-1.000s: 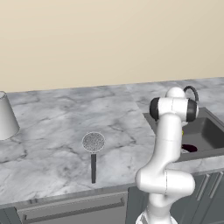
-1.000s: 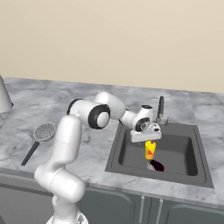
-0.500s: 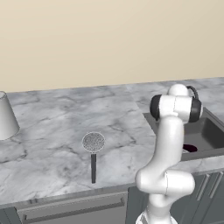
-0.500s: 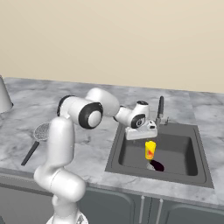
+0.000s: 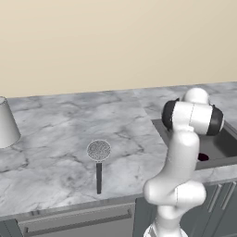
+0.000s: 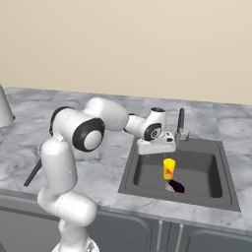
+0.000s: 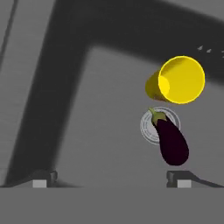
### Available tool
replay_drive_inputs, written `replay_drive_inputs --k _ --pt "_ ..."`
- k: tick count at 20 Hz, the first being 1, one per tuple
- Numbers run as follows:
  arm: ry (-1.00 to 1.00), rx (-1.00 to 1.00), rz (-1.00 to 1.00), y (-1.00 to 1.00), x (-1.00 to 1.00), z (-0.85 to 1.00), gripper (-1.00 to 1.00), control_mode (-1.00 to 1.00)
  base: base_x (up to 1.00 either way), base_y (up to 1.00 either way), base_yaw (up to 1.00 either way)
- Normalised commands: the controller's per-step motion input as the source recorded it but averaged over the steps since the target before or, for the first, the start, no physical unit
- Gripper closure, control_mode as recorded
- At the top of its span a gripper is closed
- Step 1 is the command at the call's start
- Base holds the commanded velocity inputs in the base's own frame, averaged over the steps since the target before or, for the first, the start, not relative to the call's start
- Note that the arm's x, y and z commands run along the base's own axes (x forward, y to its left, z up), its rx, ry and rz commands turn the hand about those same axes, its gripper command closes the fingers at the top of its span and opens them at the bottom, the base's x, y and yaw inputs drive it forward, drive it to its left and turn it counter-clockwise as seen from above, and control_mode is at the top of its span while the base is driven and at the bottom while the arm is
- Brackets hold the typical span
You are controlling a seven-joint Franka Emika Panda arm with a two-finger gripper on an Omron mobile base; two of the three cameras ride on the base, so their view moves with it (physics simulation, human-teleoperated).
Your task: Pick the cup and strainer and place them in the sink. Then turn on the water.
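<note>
My gripper [image 7: 111,177] hangs apart over the sink [image 6: 147,184]; cup [image 6: 169,168] stands inside, strainer [image 5: 98,159] lies on the tabletop [image 5: 55,134].

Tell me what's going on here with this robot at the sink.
The robot arm is reaching over the sink with its gripper open and holding nothing. The yellow cup already stands upright in the basin, next to a dark eggplant lying by the drain. The strainer lies on the marble counter, not yet picked up. No water runs from the tap.
</note>
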Motion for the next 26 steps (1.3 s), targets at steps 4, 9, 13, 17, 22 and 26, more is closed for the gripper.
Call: replay_drive_inputs --k 4,9,13,17,22,26 --pt "0.03 0.00 -0.07 0.30 -0.51 0.41 -1.00 -1.00 0.00 0.00 0.00" --pt "0.03 0.00 -0.10 0.39 -0.52 0.30 -1.00 -1.00 0.00 0.00 0.00" --pt "0.04 0.01 -0.09 0.40 -0.58 0.30 -1.00 -1.00 0.00 0.00 0.00" --pt "0.04 0.01 -0.09 0.45 -0.60 0.29 -1.00 -1.00 0.00 0.00 0.00" --pt "0.03 0.00 -0.09 0.55 -0.50 0.31 -1.00 -1.00 0.00 0.00 0.00" --pt "0.03 0.00 -0.06 0.58 -0.46 0.31 -1.00 -1.00 0.00 0.00 0.00"
